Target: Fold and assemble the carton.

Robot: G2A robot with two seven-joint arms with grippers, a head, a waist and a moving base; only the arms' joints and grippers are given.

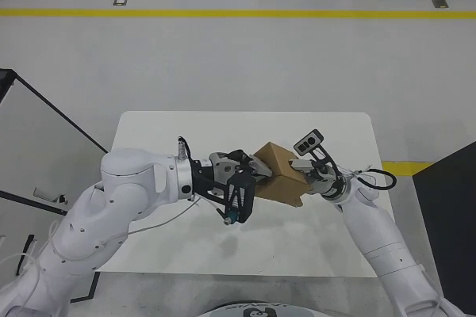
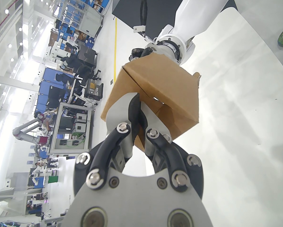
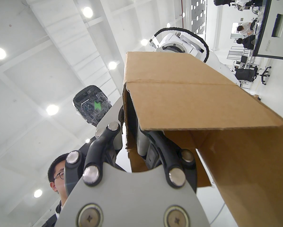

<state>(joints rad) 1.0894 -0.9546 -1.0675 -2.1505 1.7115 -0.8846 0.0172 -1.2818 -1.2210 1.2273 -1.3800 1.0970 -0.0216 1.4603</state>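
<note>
Nearest, left gripper: fingers drawn narrow, dark pads pressed on a brown panel edge at one end of the carton; the pinch line itself is covered by the fingers.
Nearest, right gripper: clamped on one wall at the other end of the carton, with one finger outside and one inside; both fingertips are hidden by cardboard.
Between them, carton: brown corrugated box, tilted, held by both grippers over the table.
Position from above: carton sits over the table's middle, the left gripper and right gripper at opposite ends.
End by left gripper: two flaps meet along a seam; a small gap between panels lets light through.
End by right gripper: carton is open here, and one flap juts out over the inner finger; the lower wall is cut off by the frame edge.
Contents: interior shadowed and mostly blocked by flaps and a finger; cannot tell whether anything is inside.
Lowest corner: clear of the table.
Farthest, table: white top, under the carton and both arms.
</note>
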